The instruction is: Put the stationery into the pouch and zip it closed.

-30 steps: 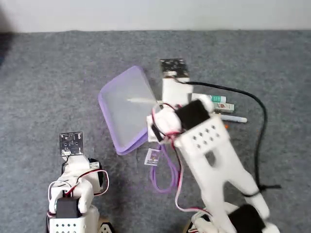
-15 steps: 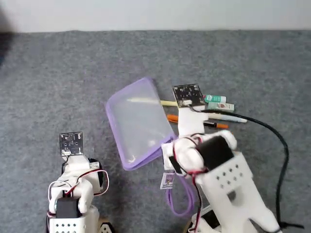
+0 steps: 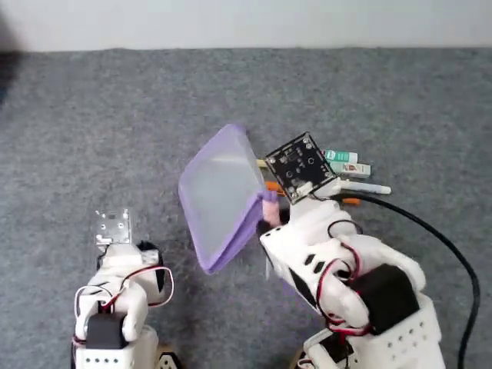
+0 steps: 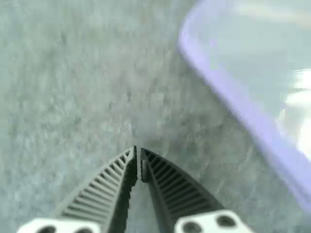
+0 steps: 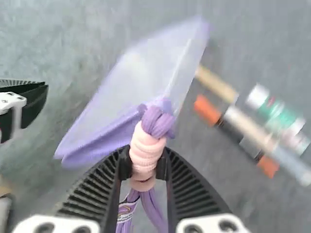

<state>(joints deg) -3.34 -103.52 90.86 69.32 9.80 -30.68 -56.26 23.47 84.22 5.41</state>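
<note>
A translucent purple pouch [image 3: 219, 192] stands tilted up on one edge at the table's middle. My right gripper [image 3: 269, 209] is shut on the pink wrap [image 5: 144, 150] of the pouch's purple strap, at the pouch's corner [image 5: 156, 116]. The stationery lies on the carpet just beyond it: a green-and-white tube [image 3: 342, 157], a white pen [image 3: 370, 188], an orange marker [image 5: 228, 128] and a beige pencil [image 5: 214, 82]. My left gripper [image 4: 137, 156] is shut on nothing, low over the carpet at the near left [image 3: 115, 231], with the pouch's edge [image 4: 243, 104] ahead of it.
Grey carpet [image 3: 92, 115] covers the table, with open room at the left and far side. A black cable [image 3: 430, 231] runs from the right arm across the right side. The purple strap [image 5: 130, 208] hangs down between the right fingers.
The right arm has risen, lifting the pouch by its strap and tipping it up on its edge. The left wrist has tilted slightly.
</note>
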